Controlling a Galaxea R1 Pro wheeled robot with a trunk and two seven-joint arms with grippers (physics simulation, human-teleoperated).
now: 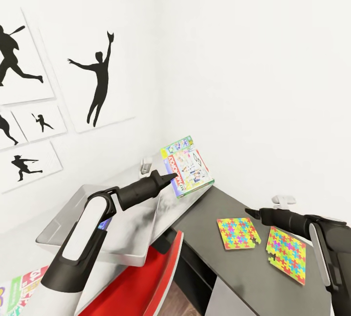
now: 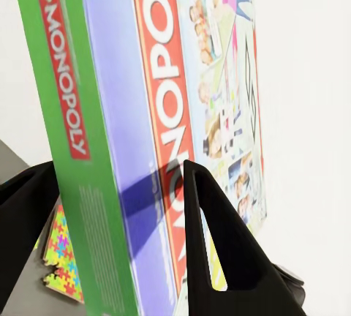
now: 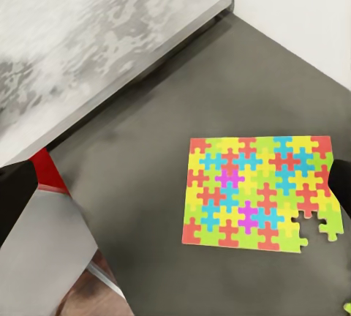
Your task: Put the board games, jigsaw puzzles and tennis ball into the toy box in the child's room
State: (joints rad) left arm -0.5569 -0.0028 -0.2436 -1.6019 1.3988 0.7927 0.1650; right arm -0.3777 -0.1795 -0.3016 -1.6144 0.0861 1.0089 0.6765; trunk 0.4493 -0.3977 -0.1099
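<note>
Head view: left gripper (image 1: 171,178) outstretched, clamping Monopoly box (image 1: 187,166).

The Monopoly board game (image 1: 187,166), green-edged with a red title band, is tilted above the table's corner, clamped between the left gripper's (image 1: 171,177) black fingers (image 2: 219,243). Two jigsaw puzzles (image 1: 238,232) (image 1: 287,253), bright multicoloured, lie flat and apart on the dark grey table (image 1: 214,208). The light grey toy box (image 1: 63,218) sits on the pale part of the table.

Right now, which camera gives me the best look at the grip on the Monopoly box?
The left wrist view: the Monopoly box stands close up between the left gripper fingers, one each side. The head view shows the whole box at that gripper's tip, smaller, contact hard to judge.
</note>
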